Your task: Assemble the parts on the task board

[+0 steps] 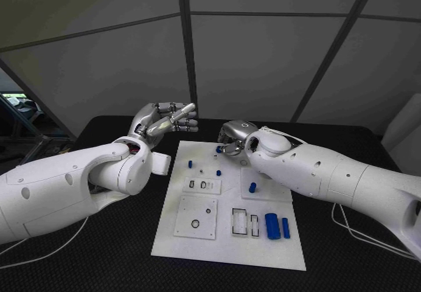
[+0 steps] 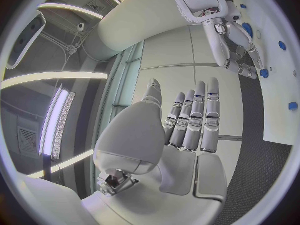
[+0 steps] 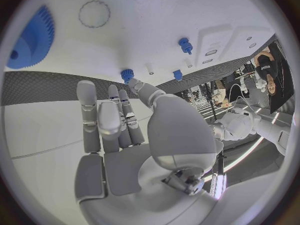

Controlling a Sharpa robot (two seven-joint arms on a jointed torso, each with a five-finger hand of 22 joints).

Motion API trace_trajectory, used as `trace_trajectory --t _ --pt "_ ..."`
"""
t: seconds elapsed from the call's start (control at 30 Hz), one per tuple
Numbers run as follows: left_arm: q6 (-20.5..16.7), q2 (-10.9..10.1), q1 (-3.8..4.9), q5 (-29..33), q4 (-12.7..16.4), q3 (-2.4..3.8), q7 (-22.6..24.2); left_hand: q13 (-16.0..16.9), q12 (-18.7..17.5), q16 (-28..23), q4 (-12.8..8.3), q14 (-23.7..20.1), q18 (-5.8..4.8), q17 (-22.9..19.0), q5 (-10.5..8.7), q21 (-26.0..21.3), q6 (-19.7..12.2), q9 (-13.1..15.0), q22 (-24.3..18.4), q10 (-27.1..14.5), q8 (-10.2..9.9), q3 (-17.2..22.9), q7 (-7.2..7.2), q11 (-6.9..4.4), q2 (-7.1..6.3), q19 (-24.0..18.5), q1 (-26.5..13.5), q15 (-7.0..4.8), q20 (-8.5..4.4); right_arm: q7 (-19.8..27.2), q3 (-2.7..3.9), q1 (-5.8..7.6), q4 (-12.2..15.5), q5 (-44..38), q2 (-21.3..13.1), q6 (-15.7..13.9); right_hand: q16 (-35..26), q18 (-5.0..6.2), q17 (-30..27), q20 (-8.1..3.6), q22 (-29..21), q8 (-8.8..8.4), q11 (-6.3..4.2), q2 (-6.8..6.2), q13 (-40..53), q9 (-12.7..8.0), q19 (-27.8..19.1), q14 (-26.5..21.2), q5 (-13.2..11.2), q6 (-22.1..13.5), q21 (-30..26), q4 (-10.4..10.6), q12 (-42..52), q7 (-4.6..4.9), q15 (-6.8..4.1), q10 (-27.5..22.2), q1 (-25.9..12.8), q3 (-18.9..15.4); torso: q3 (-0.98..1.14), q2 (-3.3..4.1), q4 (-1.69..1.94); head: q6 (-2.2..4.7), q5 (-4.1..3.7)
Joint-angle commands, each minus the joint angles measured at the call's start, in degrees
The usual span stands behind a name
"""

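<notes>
A black counter (image 1: 105,255) stands before grey wall panels divided by dark seams. A white task board (image 1: 230,255) lies at its middle, carrying small blue parts: two blue cylinders (image 1: 277,226) side by side near its right edge, a short blue peg (image 1: 252,187) further up, and another blue peg (image 1: 190,163) toward the left. The left hand (image 1: 164,121) is raised above the counter, left of the board's far corner, fingers (image 2: 199,116) straight and held close together, holding nothing. The right hand (image 1: 233,137) reaches down over the board's far edge, fingers (image 3: 112,116) extended; one fingertip sits against a small blue part (image 3: 127,75) there, though whether it grips it cannot be told. No writing is readable.
</notes>
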Motion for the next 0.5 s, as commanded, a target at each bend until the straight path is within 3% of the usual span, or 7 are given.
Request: trace_trajectory --t 0.03,0.2,0.37,0.5 --pt "0.7 0.0 0.09 -0.2 0.0 0.03 0.2 0.0 -0.4 -0.3 0.0 -0.4 0.14 0.1 -0.04 -0.3 -0.4 -0.1 -0.1 -0.4 -0.2 -0.4 0.57 0.2 0.61 -0.1 0.2 0.15 0.39 0.1 0.03 0.19 0.1 0.0 -0.1 0.4 -0.1 -0.01 0.0 0.12 0.1 0.11 0.07 -0.06 0.1 0.1 -0.3 0.3 -0.1 0.4 -0.2 0.2 0.4 -0.16 0.42 0.3 0.4 0.0 -0.01 0.02 -0.01 -0.02 0.06" --pt "0.7 -0.1 0.09 -0.2 -0.1 0.03 0.2 0.0 -0.4 -0.4 0.0 -0.4 0.14 0.1 -0.04 -0.3 -0.5 -0.1 -0.1 -0.4 -0.2 -0.4 0.58 0.2 0.63 -0.1 0.1 0.15 0.39 0.2 0.03 0.2 0.9 0.3 -0.9 -2.6 -0.3 0.05 -0.5 0.13 -0.3 -0.18 0.17 -0.59 0.0 0.0 -0.5 0.2 -0.3 -0.2 -0.4 0.3 0.2 -0.07 0.47 -0.1 0.3 -0.3 -0.05 -0.03 -0.06 0.07 0.04" --pt "0.8 -0.2 0.09 -0.2 -0.5 0.03 0.2 0.0 -0.4 -0.4 0.0 -0.4 0.14 0.1 -0.04 -0.4 -0.5 -0.1 -0.1 -0.4 -0.2 -0.4 0.58 0.2 0.63 -0.1 0.1 0.15 0.39 1.1 0.09 0.38 4.8 2.7 -4.5 -8.0 -0.4 0.1 -0.9 0.18 -0.6 -0.3 0.17 -1.8 -0.1 -0.2 -0.8 0.1 -0.6 -2.1 -0.5 0.2 0.1 -0.21 0.51 -0.8 0.3 -1.0 0.02 -0.13 -0.2 0.48 -0.05" --pt "0.9 -0.3 0.09 -0.2 -1.1 0.03 0.2 0.0 -0.4 -0.4 0.0 -0.4 0.14 0.1 -0.04 -0.4 -0.5 -0.1 -0.1 -0.4 -0.2 -0.4 0.56 0.2 0.62 -0.1 0.1 0.15 0.39 1.5 1.86 0.9 11.0 7.4 -10.2 -7.4 -0.3 0.09 -0.9 0.14 -0.5 0.0 -0.14 -2.6 0.3 0.0 -0.7 0.1 0.3 -1.9 -0.5 0.6 1.2 -0.32 0.32 1.1 -0.1 -2.3 0.01 -0.34 -0.49 0.85 -0.15"
